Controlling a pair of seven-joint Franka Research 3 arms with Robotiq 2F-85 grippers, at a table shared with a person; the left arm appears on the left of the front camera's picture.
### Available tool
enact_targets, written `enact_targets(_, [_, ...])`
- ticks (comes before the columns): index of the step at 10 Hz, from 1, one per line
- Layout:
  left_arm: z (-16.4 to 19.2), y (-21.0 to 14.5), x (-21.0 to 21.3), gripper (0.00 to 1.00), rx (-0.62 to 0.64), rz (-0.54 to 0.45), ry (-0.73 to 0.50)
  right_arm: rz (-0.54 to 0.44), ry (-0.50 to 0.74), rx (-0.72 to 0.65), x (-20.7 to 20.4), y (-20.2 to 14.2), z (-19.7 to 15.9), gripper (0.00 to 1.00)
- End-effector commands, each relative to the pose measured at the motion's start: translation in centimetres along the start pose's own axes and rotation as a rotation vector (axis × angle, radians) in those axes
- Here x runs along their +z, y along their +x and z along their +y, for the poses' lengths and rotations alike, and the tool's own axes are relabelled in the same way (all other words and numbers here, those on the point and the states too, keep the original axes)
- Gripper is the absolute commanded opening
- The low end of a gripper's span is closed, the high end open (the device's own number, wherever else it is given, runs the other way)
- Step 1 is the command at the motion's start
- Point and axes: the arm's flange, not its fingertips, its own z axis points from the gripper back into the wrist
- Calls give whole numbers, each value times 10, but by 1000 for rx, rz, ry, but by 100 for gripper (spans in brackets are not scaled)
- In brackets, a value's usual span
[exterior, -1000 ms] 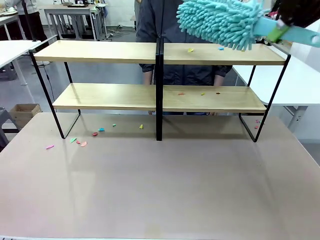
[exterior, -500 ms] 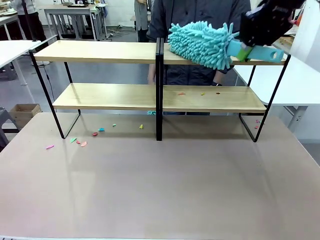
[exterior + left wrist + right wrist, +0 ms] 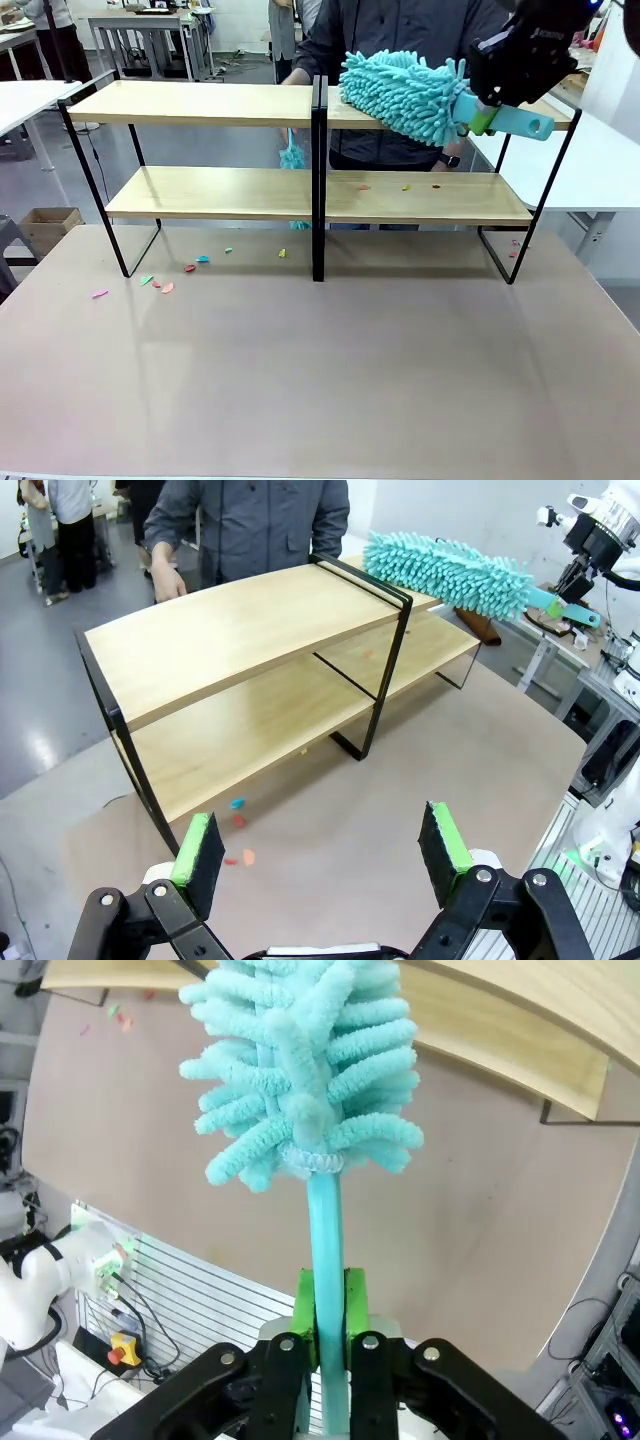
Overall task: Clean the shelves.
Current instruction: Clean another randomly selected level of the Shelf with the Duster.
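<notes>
The shelves (image 3: 200, 103) stand across the far half of the table, two tiers of light boards in a black frame; the left wrist view has them (image 3: 230, 630) too. My right gripper (image 3: 482, 112) is shut on the handle of a turquoise fluffy duster (image 3: 405, 90), whose head lies on the top right board beside the divider. In the right wrist view the jaws (image 3: 330, 1315) clamp the handle and the duster head (image 3: 300, 1070) points at the boards. My left gripper (image 3: 322, 845) hangs open above the table, in front of the shelves. Small coloured scraps (image 3: 405, 186) lie on the lower right board.
A person (image 3: 400, 25) stands behind the shelves, and a turquoise tuft (image 3: 293, 155) shows behind them, left of the divider. More scraps (image 3: 165, 285) lie on the beige table near the left leg. White tables (image 3: 610, 160) flank both sides.
The duster has come down from above the top right board onto it and shifted left towards the divider, covering the scraps there. The turquoise tuft has appeared behind the shelves.
</notes>
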Motion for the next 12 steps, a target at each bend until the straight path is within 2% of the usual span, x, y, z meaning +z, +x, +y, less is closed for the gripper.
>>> enact_targets(1, [-3, -5, -2, 100, 6, 7, 17, 13, -65, -136, 4, 5, -19, 13])
enact_targets(4, [-3, -5, -2, 100, 6, 7, 17, 13, -124, -336, 29, -8, -76, 13])
enact_targets(6, [-3, -5, -2, 100, 6, 7, 17, 45, -192, -542, 46, -28, -125, 13])
enact_targets(7, [-3, -5, -2, 100, 6, 7, 17, -19, -219, -610, 55, -38, -142, 13])
enact_targets(8, [-3, -5, -2, 100, 6, 7, 17, -88, -172, -556, 66, -50, -150, 13])
enact_targets(9, [-3, -5, -2, 100, 6, 7, 17, -199, -112, -460, 77, -63, -150, 13])
enact_targets(10, [-3, -5, -2, 100, 6, 7, 17, -242, -33, -354, 84, -73, -146, 13])
enact_targets(12, [-3, -5, -2, 100, 6, 7, 17, -200, 68, -272, 89, -80, -142, 13])
